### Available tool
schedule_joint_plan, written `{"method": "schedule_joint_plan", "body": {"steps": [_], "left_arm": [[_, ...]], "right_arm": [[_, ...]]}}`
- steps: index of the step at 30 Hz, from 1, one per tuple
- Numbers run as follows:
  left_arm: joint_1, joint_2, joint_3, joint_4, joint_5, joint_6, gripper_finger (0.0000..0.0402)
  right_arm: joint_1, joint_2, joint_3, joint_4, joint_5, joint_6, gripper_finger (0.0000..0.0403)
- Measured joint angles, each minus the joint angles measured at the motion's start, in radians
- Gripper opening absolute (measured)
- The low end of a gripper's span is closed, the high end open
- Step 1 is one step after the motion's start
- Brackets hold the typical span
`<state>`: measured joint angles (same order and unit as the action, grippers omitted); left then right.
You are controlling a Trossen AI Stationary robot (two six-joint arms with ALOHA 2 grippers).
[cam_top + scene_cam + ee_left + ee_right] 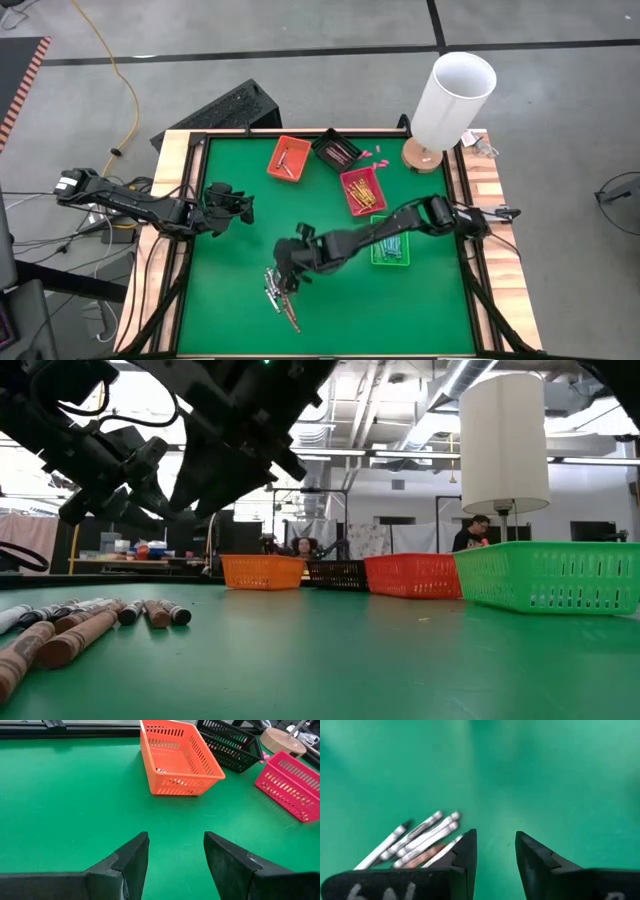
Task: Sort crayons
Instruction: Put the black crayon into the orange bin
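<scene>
Right pincer (495,865) over the loose crayons (280,298), nothing gripped
Your right pincer hovers just beside the grey and brown crayon pile at the bench's (240,310) near edge, fingers apart and empty. Left pincer (175,865) waits mid-left above bare green, wide and empty, facing the orange tray (177,757); more crayons sit in the trays at the far side

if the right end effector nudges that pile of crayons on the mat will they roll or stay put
The crayons are thin round sticks lying flat on the smooth green mat, so a sideways nudge would probably roll them apart. They look stiff and light, likely sliding easily. The right end effector hangs open beside the pile with nothing between its fingers; picking one from such a tight cluster may disturb its neighbours.
</scene>
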<state>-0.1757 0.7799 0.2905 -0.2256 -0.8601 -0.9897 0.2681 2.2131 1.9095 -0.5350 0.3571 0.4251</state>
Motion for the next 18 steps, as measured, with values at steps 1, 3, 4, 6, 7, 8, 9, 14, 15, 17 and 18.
{"method": "schedule_joint_plan", "body": {"steps": [1,3,4,6,7,8,9,14,15,17,18], "left_arm": [[0.0,0.0,0.0,0.0,0.0,0.0,0.018],[0.0,0.0,0.0,0.0,0.003,-0.002,0.018],[0.0,0.0,0.0,0.0,0.01,-0.007,0.018],[0.0,0.0,0.0,0.0,0.021,-0.024,0.018],[0.0,0.0,0.0,0.0,0.028,-0.026,0.018],[0.0,0.0,0.0,0.0,0.039,-0.03,0.018],[0.0,0.0,0.0,0.0,0.049,-0.04,0.018],[0.0,0.0,0.0,0.0,0.1,-0.07,0.018],[0.0,0.0,0.0,0.0,0.108,-0.07,0.018],[0.0,0.0,0.0,0.001,0.12,-0.07,0.018],[0.0,0.0,0.0,0.0,0.122,-0.07,0.018]], "right_arm": [[0.014,0.0,-0.002,-0.007,0.019,0.014,0.0127],[0.041,0.0,-0.003,-0.008,0.048,0.04,0.0127],[0.054,0.0,-0.003,-0.005,0.059,0.05,0.0127],[0.078,0.0,-0.003,-0.002,0.086,0.061,0.0127],[0.089,0.001,-0.003,-0.003,0.107,0.064,0.0127],[0.098,0.01,-0.003,0.002,0.123,0.065,0.0127],[0.104,0.018,-0.003,0.011,0.136,0.07,0.0127],[0.128,0.085,-0.003,0.012,0.157,0.075,0.0127],[0.132,0.1,-0.004,0.008,0.152,0.078,0.0127],[0.136,0.12,-0.004,0.01,0.15,0.097,0.0127],[0.136,0.122,-0.005,0.006,0.15,0.101,0.0127]]}}
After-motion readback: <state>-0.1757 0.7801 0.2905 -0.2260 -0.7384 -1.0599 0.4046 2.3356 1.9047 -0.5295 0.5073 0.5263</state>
